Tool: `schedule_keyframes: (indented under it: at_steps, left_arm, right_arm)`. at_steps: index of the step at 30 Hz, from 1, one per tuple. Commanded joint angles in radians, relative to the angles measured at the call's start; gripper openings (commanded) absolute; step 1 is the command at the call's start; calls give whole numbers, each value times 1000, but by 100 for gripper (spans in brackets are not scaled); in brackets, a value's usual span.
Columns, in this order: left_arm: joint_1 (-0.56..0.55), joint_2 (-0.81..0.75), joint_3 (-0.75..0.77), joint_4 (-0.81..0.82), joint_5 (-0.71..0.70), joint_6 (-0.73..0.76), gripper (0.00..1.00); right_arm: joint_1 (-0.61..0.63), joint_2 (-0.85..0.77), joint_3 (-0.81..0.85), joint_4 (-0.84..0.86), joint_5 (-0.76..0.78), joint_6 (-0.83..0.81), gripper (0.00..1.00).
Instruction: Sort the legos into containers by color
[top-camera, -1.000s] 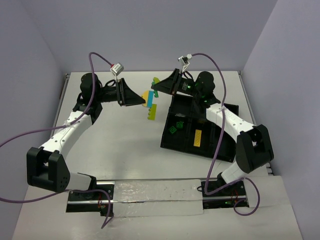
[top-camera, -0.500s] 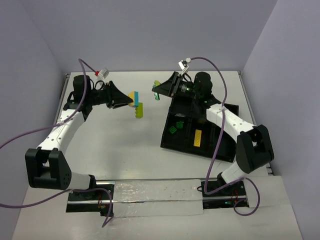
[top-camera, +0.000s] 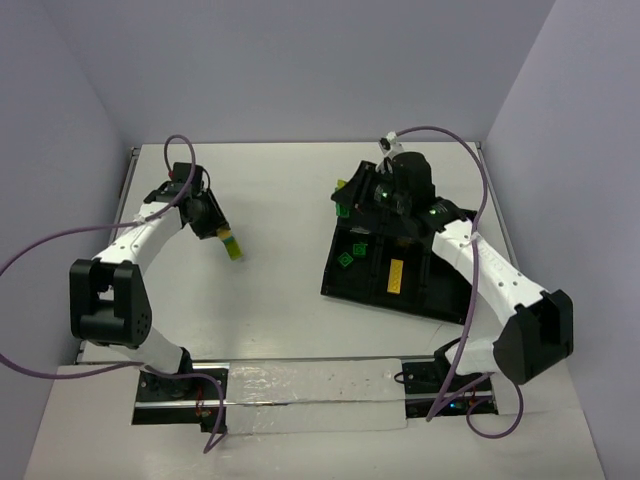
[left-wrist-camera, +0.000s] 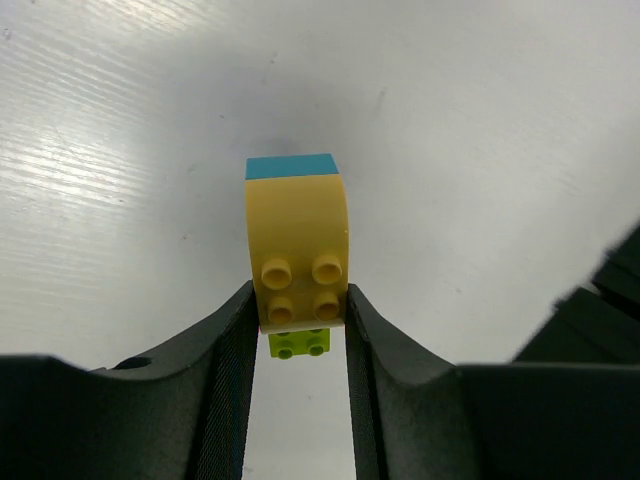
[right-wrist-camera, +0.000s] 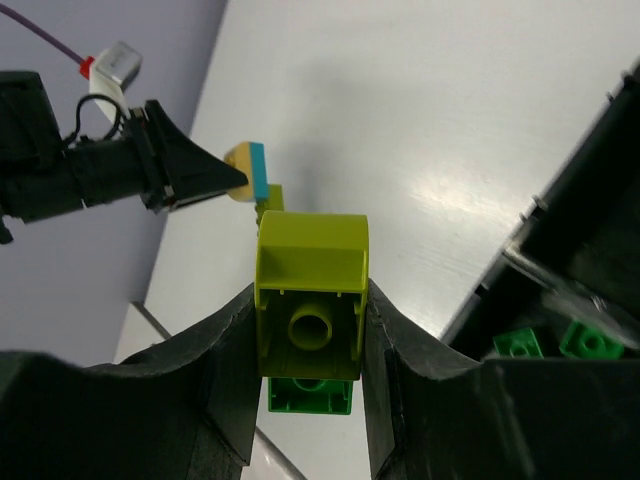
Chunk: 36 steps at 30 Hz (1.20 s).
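Observation:
My left gripper (top-camera: 227, 238) hangs low over the table's left side, shut on a stack of legos. The left wrist view shows a yellow brick (left-wrist-camera: 296, 255) between the fingers, a light blue one (left-wrist-camera: 290, 167) on its far end and a lime one (left-wrist-camera: 298, 343) underneath. At the far left corner of the black tray (top-camera: 380, 300), my right gripper (top-camera: 345, 198) is shut on a lime brick (right-wrist-camera: 312, 290) with a green brick (right-wrist-camera: 310, 393) stuck below it. In the tray's containers lie green bricks (top-camera: 346, 258) and one yellow brick (top-camera: 397, 275).
The tray's wall (right-wrist-camera: 590, 190) fills the right of the right wrist view, with green bricks (right-wrist-camera: 520, 345) inside. That view also shows the left arm's fingers (right-wrist-camera: 190, 175) at the left. Purple cables loop above both arms. A white strip (top-camera: 310, 395) runs along the near edge.
The two grippers have drawn apart. The left arm swung left and down with its yellow, blue and lime stack. The right gripper moved back over the tray's corner with the lime and green bricks.

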Motion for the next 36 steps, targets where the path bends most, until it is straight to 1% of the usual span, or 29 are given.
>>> schedule_keyframes:
  at_steps: [1, 5, 6, 7, 8, 10, 11, 12, 13, 15, 17, 19, 22, 24, 26, 28, 30, 32, 33, 34, 36]
  left_arm:
    - [-45, 67, -1, -14, -170, 5, 0]
    - [-60, 140, 9, -24, -200, -9, 0]
    - [-63, 151, 13, -28, -205, -12, 3]
    - [-63, 174, 23, -42, -206, -16, 9]
    - [-63, 191, 31, -45, -206, -19, 10]
    - [-68, 210, 45, -71, -219, -25, 21]
    - [-70, 212, 49, -77, -218, -24, 31]
    - [-71, 206, 50, -78, -217, -24, 34]
    - [-73, 196, 50, -76, -204, -22, 43]
    - [-81, 135, 78, -94, -184, -18, 67]
    - [-89, 83, 116, -135, -182, -18, 86]
    - [-98, 25, 187, -164, -195, -24, 87]
    - [-115, -47, 259, -170, -174, -25, 86]
    - [-129, -115, 277, -109, -26, -20, 84]
    - [-131, -158, 255, -24, 144, -13, 82]
    - [-131, -203, 171, 99, 351, -29, 80]
    - [-132, -214, 81, 265, 585, -100, 79]
    - [-146, -226, -10, 532, 753, -197, 79]
    - [-164, -231, -44, 599, 811, -234, 80]
    - [-174, -240, -88, 702, 827, -279, 81]
    - [-214, -243, -130, 801, 849, -316, 84]
  right_arm:
    - [6, -89, -68, -86, 111, -47, 0]
    - [6, -149, -132, -108, 139, -53, 0]
    - [7, -157, -156, -108, 142, -49, 0]
    - [6, -167, -171, -109, 147, -46, 0]
    - [6, -173, -174, -108, 148, -45, 0]
    - [6, -183, -197, -104, 148, -33, 0]
    - [7, -190, -203, -98, 147, -28, 0]
    - [7, -194, -205, -97, 147, -26, 0]
    - [6, -197, -206, -97, 147, -26, 0]
    - [6, -201, -192, -102, 154, -33, 0]
    - [6, -194, -165, -106, 151, -44, 0]
    - [6, -184, -143, -105, 140, -46, 0]
    - [6, -160, -102, -92, 104, -38, 0]
    - [7, -134, -68, -58, 53, -11, 0]
    - [7, -116, -44, -10, -19, 25, 0]
    - [7, -84, -32, 59, -115, 69, 0]
    - [7, -64, -27, 147, -184, 133, 0]
    - [8, -37, -34, 231, -272, 200, 0]
    - [9, -31, -38, 263, -285, 239, 0]
    - [9, -23, -36, 299, -298, 252, 0]
    - [11, -14, -31, 330, -315, 285, 0]
